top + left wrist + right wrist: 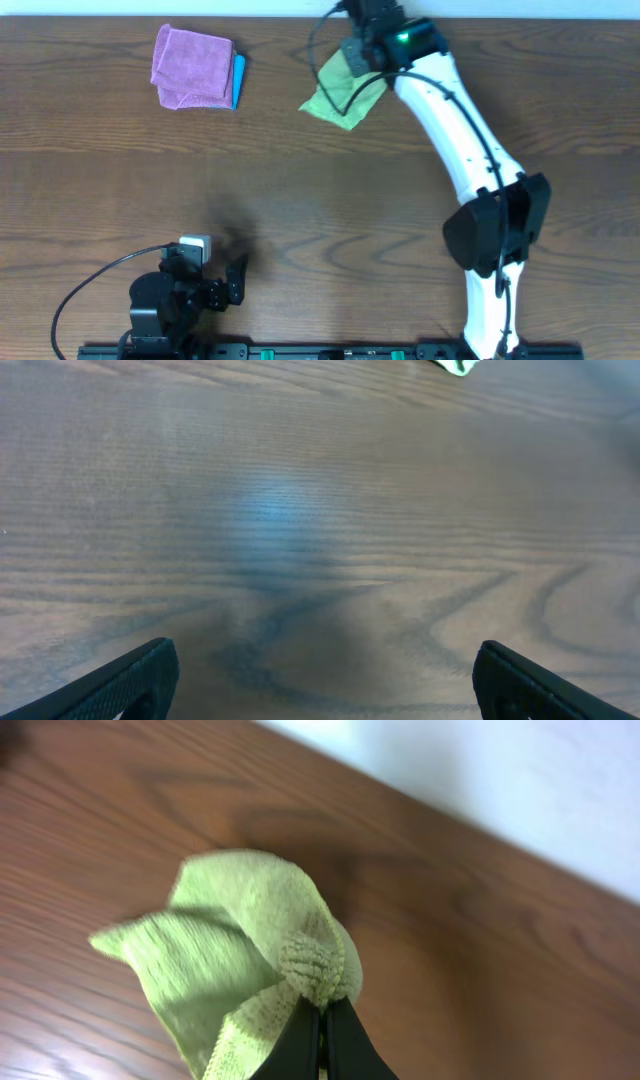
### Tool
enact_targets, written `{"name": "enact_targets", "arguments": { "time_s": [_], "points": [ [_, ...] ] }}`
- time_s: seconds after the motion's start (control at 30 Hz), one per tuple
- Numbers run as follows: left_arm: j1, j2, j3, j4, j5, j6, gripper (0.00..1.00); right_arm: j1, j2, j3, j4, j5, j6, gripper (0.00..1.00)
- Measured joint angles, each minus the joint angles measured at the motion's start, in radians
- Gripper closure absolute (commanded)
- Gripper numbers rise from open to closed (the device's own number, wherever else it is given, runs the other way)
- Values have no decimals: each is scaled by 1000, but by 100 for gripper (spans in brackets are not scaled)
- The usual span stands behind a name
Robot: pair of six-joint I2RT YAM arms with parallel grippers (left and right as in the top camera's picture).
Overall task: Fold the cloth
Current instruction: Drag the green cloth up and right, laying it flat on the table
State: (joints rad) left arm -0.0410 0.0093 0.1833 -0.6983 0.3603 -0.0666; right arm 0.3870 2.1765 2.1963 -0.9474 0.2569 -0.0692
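While nearest, at the front edge of the bench: left hand, fingers spread wide, gripping nothing. Farther back, by the far edge, right of centre: right hand pinched tight on one cloth, light yellow-green, plain, fuzzy, bunched at the pinch with corners fanning outward. Long axis slanted, near-left corner to far-right grip. Far left, well apart: one purple cloth, folded, with one blue cloth peeking out along its right edge.

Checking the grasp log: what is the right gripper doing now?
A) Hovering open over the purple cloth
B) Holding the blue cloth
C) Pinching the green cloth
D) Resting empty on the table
C: the right wrist view shows the right gripper closed on a bunched fold of the green cloth.
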Motion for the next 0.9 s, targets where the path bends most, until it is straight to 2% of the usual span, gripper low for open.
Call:
{"name": "enact_targets", "arguments": {
  "time_s": [0.27, 0.37, 0.57, 0.77, 0.9],
  "points": [
    [0, 0, 0, 16, 6, -252, 5, -135, 0, 0, -178, 8, 13, 99],
    [0, 0, -4, 55, 29, -308, 5, -177, 0, 0, -246, -17, 44, 89],
    [0, 33, -3, 101, 52, -370, 4, -251, 0, -33, -341, -104, 107, 77],
    [0, 263, 90, 98, 56, -428, 4, -296, 0, -84, -372, -136, 150, 73],
    [-2, 517, 243, 93, 63, -427, 4, -314, 0, -87, -373, -148, 173, 73]
  ]
}}
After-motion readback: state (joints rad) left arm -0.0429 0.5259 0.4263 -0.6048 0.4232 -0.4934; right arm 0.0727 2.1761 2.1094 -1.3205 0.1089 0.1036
